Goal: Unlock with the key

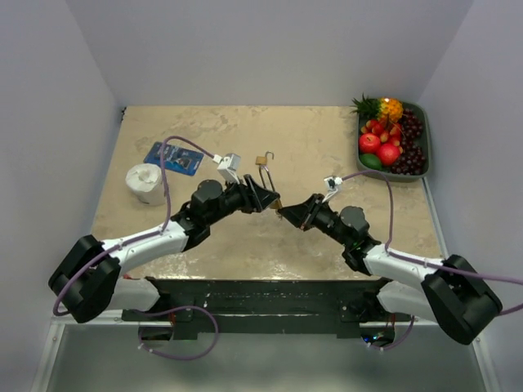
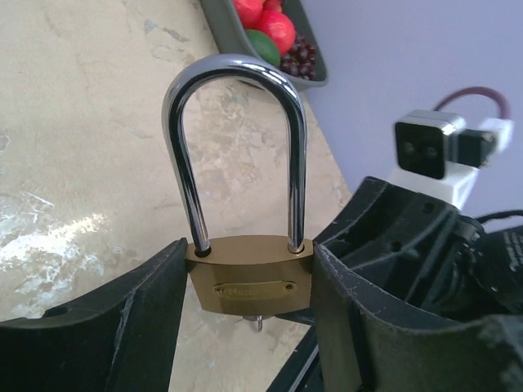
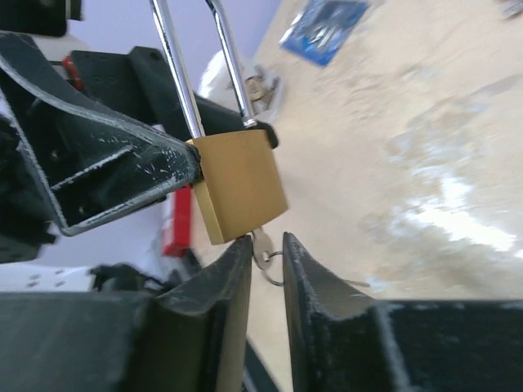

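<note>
Black fingers of the left tool (image 2: 249,273) clench a brass padlock (image 2: 252,286) by its body, both shackle legs seated, over a beige marbled bench (image 1: 245,253). The right tool (image 3: 265,243) has its fingers slightly parted around the key (image 3: 261,251), which sits in the lock's underside. Pale grey walls (image 1: 245,49) enclose the bench. A fruit tray (image 1: 426,147) sits far right, with a blue packet (image 1: 173,158) and white roll (image 1: 145,181) far left.

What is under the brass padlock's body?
A small silver key with a ring sticks out of the underside of the brass padlock, between the fingers of the right pincer. Its blade is hidden inside the lock, so how far it has turned cannot be seen.
</note>
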Robot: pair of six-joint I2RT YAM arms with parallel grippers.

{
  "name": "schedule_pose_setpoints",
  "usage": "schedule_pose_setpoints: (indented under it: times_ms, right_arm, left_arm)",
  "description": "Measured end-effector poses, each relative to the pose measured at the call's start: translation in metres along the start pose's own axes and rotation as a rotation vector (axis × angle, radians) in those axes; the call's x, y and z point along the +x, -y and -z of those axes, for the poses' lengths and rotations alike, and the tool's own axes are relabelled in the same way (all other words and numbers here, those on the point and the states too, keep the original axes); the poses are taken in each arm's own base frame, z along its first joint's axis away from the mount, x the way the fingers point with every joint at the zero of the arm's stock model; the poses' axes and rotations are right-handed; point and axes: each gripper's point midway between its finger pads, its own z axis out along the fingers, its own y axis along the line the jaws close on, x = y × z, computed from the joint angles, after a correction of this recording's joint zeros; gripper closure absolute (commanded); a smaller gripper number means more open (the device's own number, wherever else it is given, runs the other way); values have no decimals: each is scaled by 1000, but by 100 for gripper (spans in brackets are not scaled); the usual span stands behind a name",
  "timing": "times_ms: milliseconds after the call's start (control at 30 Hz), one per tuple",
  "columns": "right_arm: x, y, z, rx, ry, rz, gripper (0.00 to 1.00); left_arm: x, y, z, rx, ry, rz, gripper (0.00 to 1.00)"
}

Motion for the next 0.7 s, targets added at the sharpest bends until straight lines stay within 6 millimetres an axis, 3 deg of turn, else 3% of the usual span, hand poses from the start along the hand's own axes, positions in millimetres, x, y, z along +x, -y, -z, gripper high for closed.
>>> schedule_pose_setpoints:
  times_ms: [33,167,367,533,700]
  right_arm:
    - [-5,4,1,28,14,17,60]
    - [-16,20,8,128,45,79,47]
    - [-39,13,22,161,118,160,30]
    - [-53,7,25,183,137,218,27]
    - [-89,-7,12,170,138,294,26]
  left_arm:
    - [-2,-2,-4,-20,-4,-2,100]
    - [-1,-14,-16,-92,-32,-3,100]
    - [33,-49,-13,-198,-165,-4,100]
    - [28,-58,-10,-168,-194,-25,100]
    - [25,-65,2,-109,-243,-49,100]
